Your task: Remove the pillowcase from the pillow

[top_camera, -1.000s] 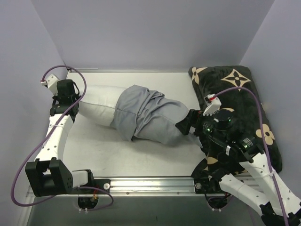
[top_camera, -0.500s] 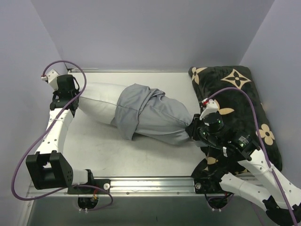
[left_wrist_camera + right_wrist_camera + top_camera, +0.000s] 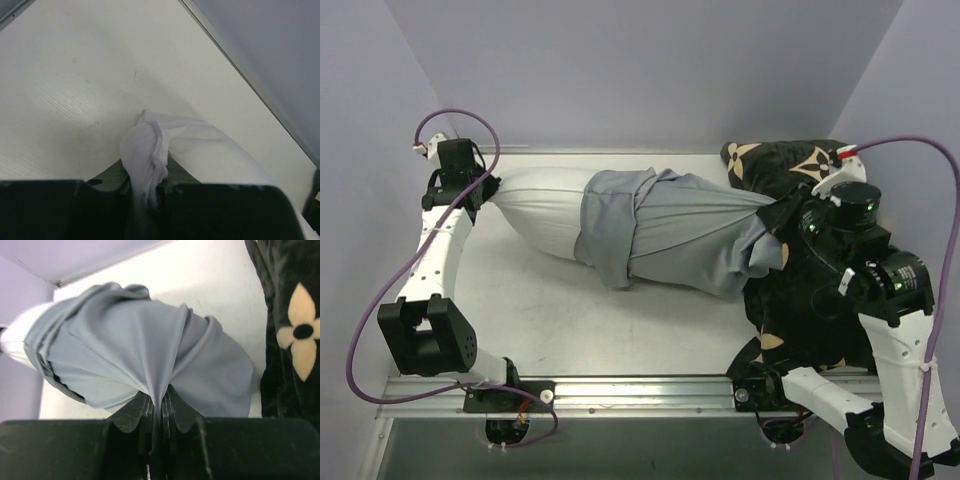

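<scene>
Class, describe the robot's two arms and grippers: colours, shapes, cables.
The left arm and right arm have white links and black joint housings. A purple cable loops along each. The left gripper and right gripper are black, with two fingers each.

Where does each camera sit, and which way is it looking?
Top: above and behind the arms, looking down at the table; left arm and right arm show, plus pillow, pillowcase, cushion.
Left wrist: on the left arm, looking along the left gripper, shut on the pillow's white corner.
Right wrist: on the right arm, looking along the right gripper, shut on the pillowcase; cushion at right.
Shared: top and right wrist both show pillowcase and cushion.
</scene>
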You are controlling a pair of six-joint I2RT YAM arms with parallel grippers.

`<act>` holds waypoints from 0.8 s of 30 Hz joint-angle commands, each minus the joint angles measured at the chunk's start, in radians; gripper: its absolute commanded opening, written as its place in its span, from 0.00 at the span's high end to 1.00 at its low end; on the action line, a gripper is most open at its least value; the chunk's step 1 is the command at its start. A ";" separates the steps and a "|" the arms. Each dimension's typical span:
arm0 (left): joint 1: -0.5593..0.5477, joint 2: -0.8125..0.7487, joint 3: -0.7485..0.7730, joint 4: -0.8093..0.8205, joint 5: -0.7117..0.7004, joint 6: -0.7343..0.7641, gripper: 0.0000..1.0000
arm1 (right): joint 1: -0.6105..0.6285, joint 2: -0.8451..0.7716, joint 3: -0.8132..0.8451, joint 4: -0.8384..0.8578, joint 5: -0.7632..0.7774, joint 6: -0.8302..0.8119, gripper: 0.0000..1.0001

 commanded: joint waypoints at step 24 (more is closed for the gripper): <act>-0.020 0.119 0.384 -0.051 -0.091 0.293 0.17 | -0.108 0.449 -0.055 0.226 -0.071 -0.033 1.00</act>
